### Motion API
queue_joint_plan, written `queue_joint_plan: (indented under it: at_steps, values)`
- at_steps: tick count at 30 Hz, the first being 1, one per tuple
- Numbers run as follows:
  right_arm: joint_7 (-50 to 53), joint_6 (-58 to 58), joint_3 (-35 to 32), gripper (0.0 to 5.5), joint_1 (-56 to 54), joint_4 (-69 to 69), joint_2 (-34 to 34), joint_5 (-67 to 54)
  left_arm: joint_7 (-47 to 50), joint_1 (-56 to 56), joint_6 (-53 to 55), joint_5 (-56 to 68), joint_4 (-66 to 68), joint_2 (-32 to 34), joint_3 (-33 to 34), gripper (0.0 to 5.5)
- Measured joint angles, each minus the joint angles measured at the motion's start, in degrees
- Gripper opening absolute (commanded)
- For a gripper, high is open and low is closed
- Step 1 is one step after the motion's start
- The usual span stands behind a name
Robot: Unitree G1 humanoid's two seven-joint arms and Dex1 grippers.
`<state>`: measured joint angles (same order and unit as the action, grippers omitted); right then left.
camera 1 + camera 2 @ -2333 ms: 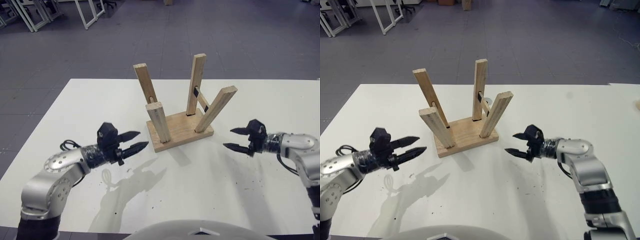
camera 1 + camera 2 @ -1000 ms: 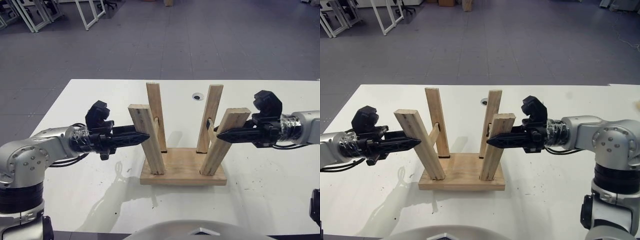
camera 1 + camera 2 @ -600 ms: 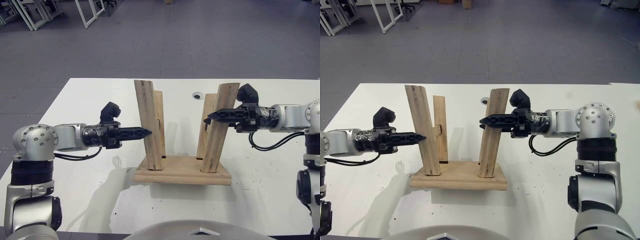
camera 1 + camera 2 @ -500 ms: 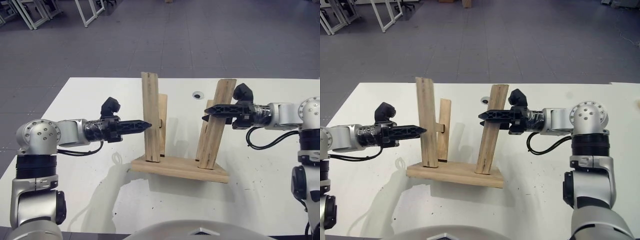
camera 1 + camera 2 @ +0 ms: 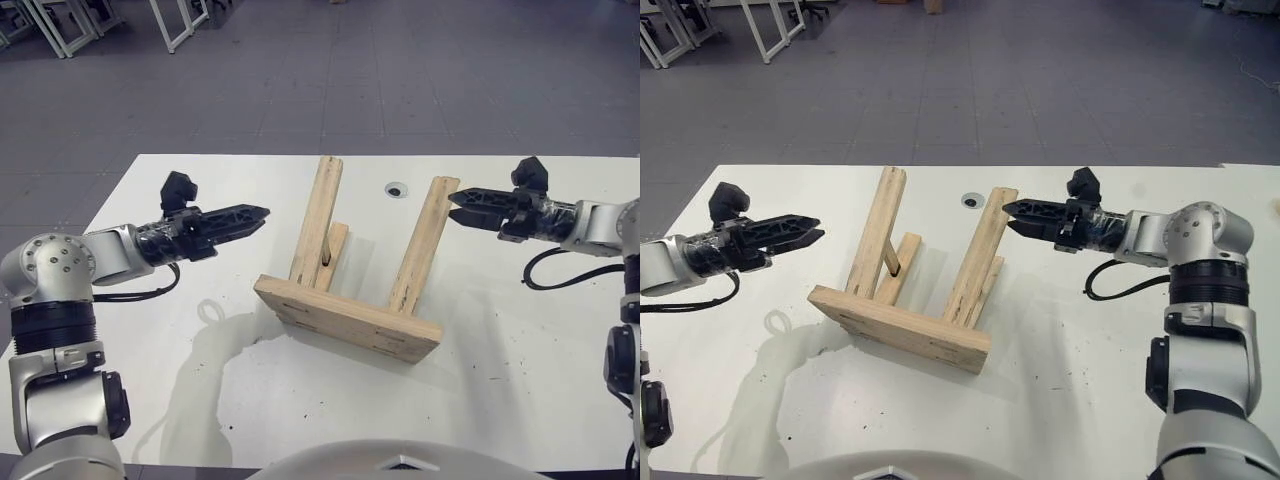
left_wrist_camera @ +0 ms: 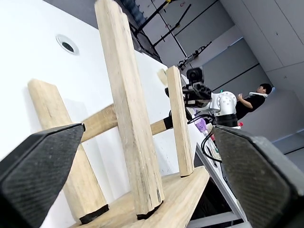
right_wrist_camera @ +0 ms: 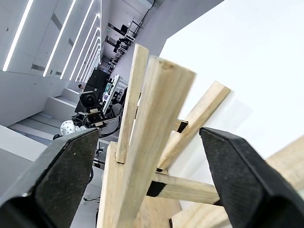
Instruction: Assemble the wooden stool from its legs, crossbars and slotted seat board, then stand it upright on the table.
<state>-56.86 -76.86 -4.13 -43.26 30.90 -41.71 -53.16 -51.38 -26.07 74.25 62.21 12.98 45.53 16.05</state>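
— Head view?
— Stool mid-bench, tilted, legs leaning away. Left hand and right hand flank it, both spread, clear of the wood.
— Left wrist?
— Fingers wide apart; legs beyond.
— Right wrist?
— Fingers apart; leg ends just ahead.

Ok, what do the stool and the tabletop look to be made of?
Stool: pale, unfinished-looking wood, with visible grain, raw cut ends and no gloss. Tabletop: smooth white surface, likely laminate or painted board; matte, with dark specks.
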Motion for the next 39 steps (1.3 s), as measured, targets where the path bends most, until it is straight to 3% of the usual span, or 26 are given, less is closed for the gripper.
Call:
queue_joint_plan:
  at_steps: [6,9,11,16,26,27,36,39]
  values:
    - [-10.5,10.3,-3.9,3.87,27.0,-31.3,-11.6,1.7,-22.9,26.0,-21.4,-12.5,-13.7,10.2,-1.2,4.95]
    - [-14.6,19.5,-3.5,3.87,42.6,-46.0,-14.7,5.9,-29.4,32.5,-34.5,-23.3,-14.0,14.6,-5.4,4.95]
    - [-14.5,22.3,-2.8,3.87,45.7,-51.5,-15.0,7.4,-29.2,31.9,-40.2,-28.1,-13.7,14.2,-8.4,4.95]
    - [-12.0,25.1,1.4,3.87,47.7,-59.5,-14.5,8.8,-26.1,26.6,-47.7,-32.7,-14.0,7.7,-13.2,4.95]
    - [-1.6,31.3,12.4,3.87,42.8,-61.5,-6.2,17.6,-22.8,22.6,-47.9,-33.4,-16.1,0.6,-16.3,4.95]
    - [-1.3,31.3,12.9,3.68,42.8,-62.5,-6.0,17.5,-21.7,22.3,-48.2,-33.7,-16.0,-0.3,-16.4,4.98]
    - [-0.3,29.1,12.8,2.06,39.4,-59.5,-6.0,17.0,-21.8,22.6,-37.5,-29.6,-21.1,1.7,-16.2,3.52]
    - [0.0,30.1,12.2,1.89,38.5,-58.7,-6.1,17.9,-20.6,23.8,-37.1,-29.8,-23.0,2.0,-15.9,3.01]
